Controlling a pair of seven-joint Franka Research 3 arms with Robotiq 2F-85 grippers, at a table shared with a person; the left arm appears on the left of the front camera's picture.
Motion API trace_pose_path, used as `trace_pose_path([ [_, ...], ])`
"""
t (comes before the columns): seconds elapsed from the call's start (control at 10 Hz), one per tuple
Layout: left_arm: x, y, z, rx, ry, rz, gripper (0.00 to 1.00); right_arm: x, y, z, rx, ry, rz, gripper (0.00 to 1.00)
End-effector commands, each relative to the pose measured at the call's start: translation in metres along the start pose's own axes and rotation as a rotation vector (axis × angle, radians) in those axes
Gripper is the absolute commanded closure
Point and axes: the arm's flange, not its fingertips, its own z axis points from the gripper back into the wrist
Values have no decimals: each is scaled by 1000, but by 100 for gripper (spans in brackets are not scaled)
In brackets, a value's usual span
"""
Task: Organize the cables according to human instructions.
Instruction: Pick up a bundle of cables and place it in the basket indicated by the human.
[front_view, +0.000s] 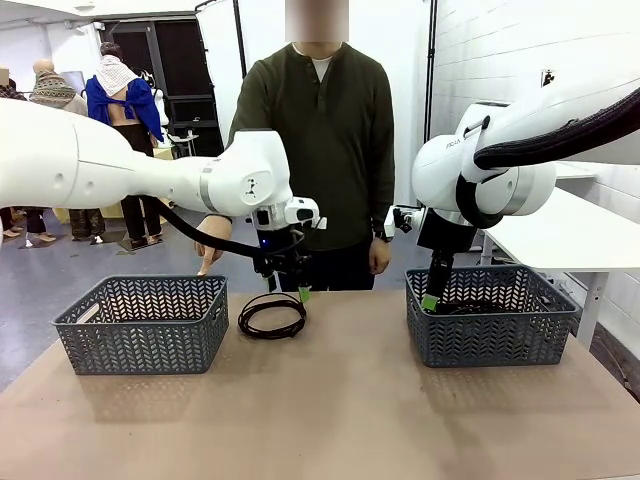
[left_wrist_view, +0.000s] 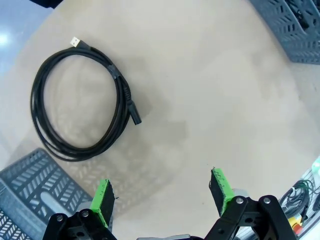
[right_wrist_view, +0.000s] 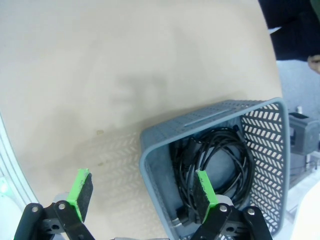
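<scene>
Cable coil (front_view: 271, 315) lies flat on the tan table (front_view: 330, 410) between the two baskets, nearer the left one, a round bundle of black loops with nothing touching it; in the left wrist view the same coil (left_wrist_view: 80, 102) shows one plug with a pale metal tip at its upper edge and a dark plug end pointing down outside the ring at its right edge. More black cables (right_wrist_view: 215, 165) sit tangled on the floor of the right basket (right_wrist_view: 270, 145), how many I cannot tell; in the front view they show as a dark mass (front_view: 470, 305) behind its lattice wall. The left gripper (front_view: 290, 280) hangs just above and behind the loose coil with its jaws spread wide and nothing between them, its green pads (left_wrist_view: 101, 200) well apart in its wrist view. The right gripper (front_view: 432, 298) hovers at the near left rim of the right basket (front_view: 490, 330), also fully spread and empty, one pad (right_wrist_view: 205, 187) over the basket and the other over the bare table. The left basket (front_view: 140, 325) stands at the table's left. The human (front_view: 320, 130) stands at the far edge in an olive sweater, one hand (front_view: 210, 245) lowered with a finger pointing down at the left basket.
</scene>
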Motion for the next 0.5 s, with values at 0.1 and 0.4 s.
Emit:
trace_pose_path([
  [0.1,21,8,-10,0,26,46,0,0,-2,0,1,9,-1,0],
  [0.4,4,5,-17,-6,18,11,0,0,-2,0,1,9,-1,0],
])
